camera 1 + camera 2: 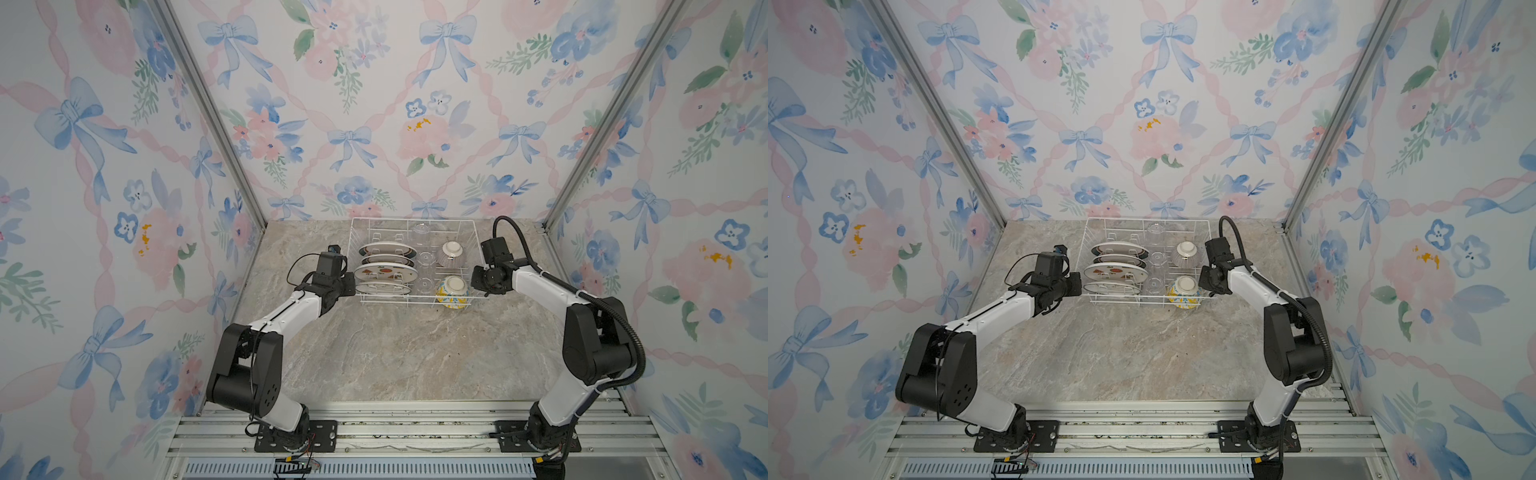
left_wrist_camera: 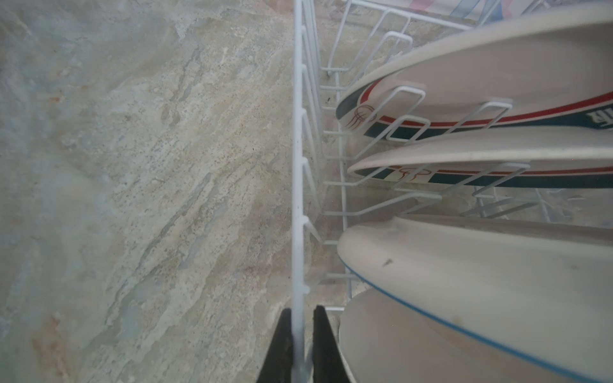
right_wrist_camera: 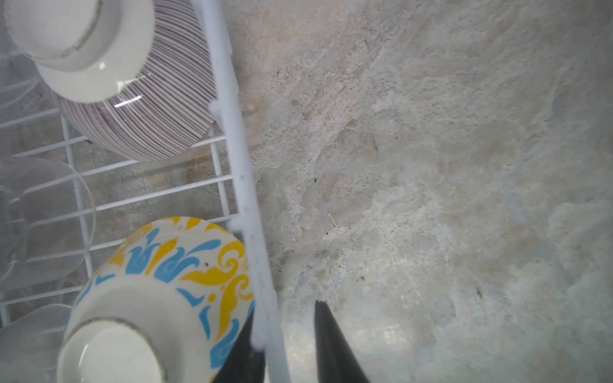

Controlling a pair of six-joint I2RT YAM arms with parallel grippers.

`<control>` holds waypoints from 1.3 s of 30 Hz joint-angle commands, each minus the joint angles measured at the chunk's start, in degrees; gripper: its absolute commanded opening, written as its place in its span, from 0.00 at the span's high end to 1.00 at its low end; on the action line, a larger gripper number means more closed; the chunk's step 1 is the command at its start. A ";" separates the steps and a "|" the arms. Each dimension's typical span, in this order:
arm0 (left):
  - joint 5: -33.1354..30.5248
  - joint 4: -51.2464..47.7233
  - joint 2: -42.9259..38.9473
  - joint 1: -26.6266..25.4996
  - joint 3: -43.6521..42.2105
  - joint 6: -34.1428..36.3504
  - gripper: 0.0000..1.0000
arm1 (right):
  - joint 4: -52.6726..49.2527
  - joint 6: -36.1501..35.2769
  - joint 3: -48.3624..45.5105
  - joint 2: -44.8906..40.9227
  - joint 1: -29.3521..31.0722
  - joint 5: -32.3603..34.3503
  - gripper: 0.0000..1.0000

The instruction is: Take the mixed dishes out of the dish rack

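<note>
The white wire dish rack [image 1: 415,219] stands at the back of the table in both top views. Its left side holds several upright plates, among them a fruit-patterned one [image 1: 384,272] and a dark-rimmed one [image 1: 386,250]. Clear glass cups [image 1: 426,257] fill the middle. On the right, a purple-striped bowl [image 3: 142,99] and a yellow-blue bowl [image 3: 172,282] sit upside down. My left gripper [image 2: 302,310] is shut on the rack's left rim wire [image 2: 297,199]. My right gripper [image 3: 287,311] straddles the right rim wire [image 3: 238,165]; its outer finger stands apart from the wire.
The marbled tabletop [image 1: 395,353] stretches from the rack to the aluminium rail base [image 1: 395,432] where both arms are mounted. Floral walls close in the left, right and back sides.
</note>
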 commanded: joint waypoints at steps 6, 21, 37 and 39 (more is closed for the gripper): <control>-0.48 -5.42 -12.82 -3.76 -10.17 -3.79 1.00 | 0.23 0.70 -9.16 -11.15 2.18 -2.99 0.78; -1.51 -6.81 -23.21 -4.48 -16.17 -6.10 0.81 | -4.82 1.80 -14.19 -22.89 5.84 3.15 0.75; -3.59 -9.60 -33.37 -4.39 -17.31 -7.49 0.02 | -11.78 -1.08 -11.10 -36.21 10.42 6.41 0.34; -3.00 -9.60 -34.34 -4.46 -17.50 -7.64 0.02 | -11.74 -2.29 -10.52 -37.57 11.33 5.55 0.33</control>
